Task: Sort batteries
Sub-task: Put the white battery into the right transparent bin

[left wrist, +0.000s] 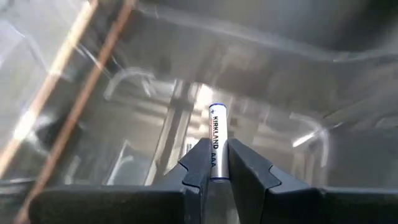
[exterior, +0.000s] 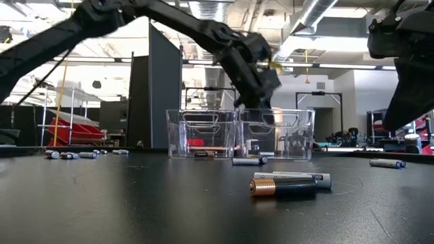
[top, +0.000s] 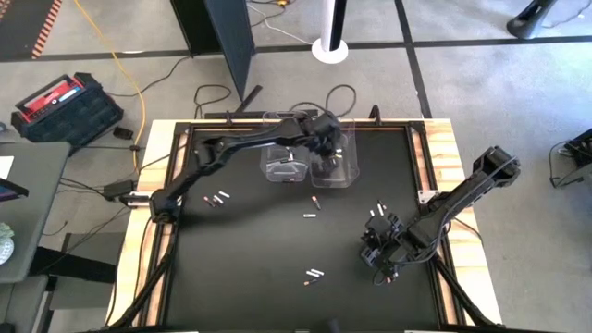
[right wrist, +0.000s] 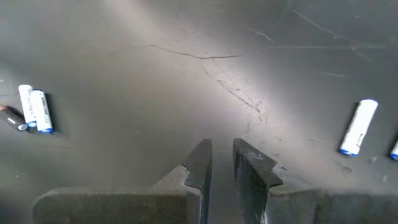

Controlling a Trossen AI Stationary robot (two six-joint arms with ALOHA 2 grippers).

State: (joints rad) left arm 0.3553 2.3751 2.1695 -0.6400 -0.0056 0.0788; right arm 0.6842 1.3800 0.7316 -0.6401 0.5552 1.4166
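batteries are what this job turns on, and one white battery [left wrist: 216,143] is pinched upright between the fingers of the left hand [left wrist: 214,173], its printed end sticking out past the tips. that hand hangs over the two clear bins [top: 310,157] at the far side of the bench [top: 250,259], above the seam where they meet, roughly over the right-hand one.

the risk, as i judge it, is a drop into the wrong bin: the hand sits close to the shared wall, so a battery let go here could tip either way or catch on the rim and bounce out onto the bench. the grip is only on the lower part of the cell, so it could also swing as the fingers part.

the right hand [right wrist: 221,163] hovers low over the near right part of the bench, fingers narrowly apart and holding nothing, with a white battery [right wrist: 359,127] off to one side and three to the other.

farther out, loose batteries lie scattered: three near the left edge [top: 216,199], two mid-bench [top: 310,215], three toward the front [top: 315,275].
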